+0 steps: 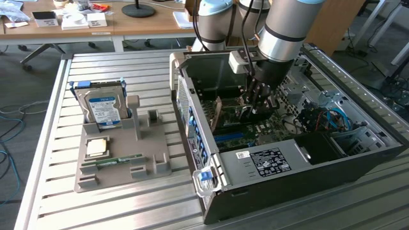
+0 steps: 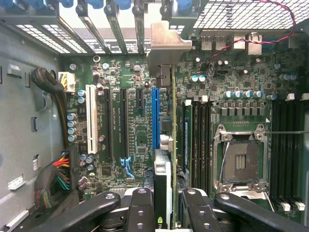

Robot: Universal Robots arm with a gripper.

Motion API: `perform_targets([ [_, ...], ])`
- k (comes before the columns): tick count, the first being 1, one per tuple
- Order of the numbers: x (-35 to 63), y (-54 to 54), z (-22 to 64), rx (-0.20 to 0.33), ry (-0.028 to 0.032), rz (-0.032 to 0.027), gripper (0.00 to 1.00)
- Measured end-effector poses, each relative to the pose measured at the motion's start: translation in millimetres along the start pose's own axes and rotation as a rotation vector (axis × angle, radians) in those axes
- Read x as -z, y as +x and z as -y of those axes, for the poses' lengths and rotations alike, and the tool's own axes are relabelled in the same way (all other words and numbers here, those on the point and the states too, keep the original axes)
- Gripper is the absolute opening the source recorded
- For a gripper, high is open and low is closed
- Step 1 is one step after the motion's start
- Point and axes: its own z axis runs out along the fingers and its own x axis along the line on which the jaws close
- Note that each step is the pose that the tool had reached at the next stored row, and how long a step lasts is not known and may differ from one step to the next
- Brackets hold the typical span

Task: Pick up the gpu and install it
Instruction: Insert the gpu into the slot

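Observation:
Inside the open computer case (image 1: 357, 160), my gripper (image 1: 259, 103) reaches down over the motherboard (image 2: 135, 145). It is shut on the gpu (image 2: 163, 186), which the wrist view shows edge-on between the two black fingers (image 2: 140, 208). The card's silver end bracket (image 2: 166, 46) points at the case's rear slot openings. The card hangs just beside the long blue slot (image 2: 155, 116); I cannot tell whether it touches the board. In the exterior view the gpu (image 1: 250, 114) is a dark slab under the gripper.
A grey holder (image 1: 121, 158) left of the case carries a blue-labelled hard drive (image 1: 105, 109), a processor chip (image 1: 97, 146) and a RAM stick (image 1: 120, 160). On the board are a processor socket (image 2: 240, 162), black slots and a cable bundle (image 2: 53, 181). The case walls stand close around the arm.

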Motion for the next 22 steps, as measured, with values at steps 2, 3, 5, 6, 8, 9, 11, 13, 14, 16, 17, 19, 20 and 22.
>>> perform_targets([
  [2,0.0,0.0,0.0,0.000,0.0000,0.0004,0.27],
  [3,0.0,0.0,-0.1,0.000,0.0001,0.0005,0.27],
  [5,-0.6,0.1,-1.0,0.000,0.0007,0.0006,0.27],
  [6,-1.2,0.1,-1.5,0.000,0.0011,0.0006,0.27],
  [8,-2.5,0.2,-2.3,0.000,0.0013,0.0005,0.27],
  [9,-3.1,0.2,-2.6,0.000,0.0013,0.0005,0.27],
  [11,-4.5,0.3,-3.3,0.000,0.0017,0.0005,0.27],
  [13,-6.0,0.4,-4.2,0.000,0.0021,0.0005,0.27],
  [14,-6.9,0.5,-4.7,0.000,0.0022,0.0005,0.27],
  [16,-8.8,0.6,-5.7,0.000,0.0026,0.0007,0.27],
  [17,-9.6,0.6,-6.3,0.000,0.0028,0.0005,0.27],
  [19,-11.4,0.7,-7.6,0.000,0.0038,0.0006,0.27],
  [20,-12.3,0.8,-8.3,0.000,0.0042,0.0006,0.27],
  [22,-25.9,1.8,-20.3,0.001,0.0127,0.0003,0.27],
])
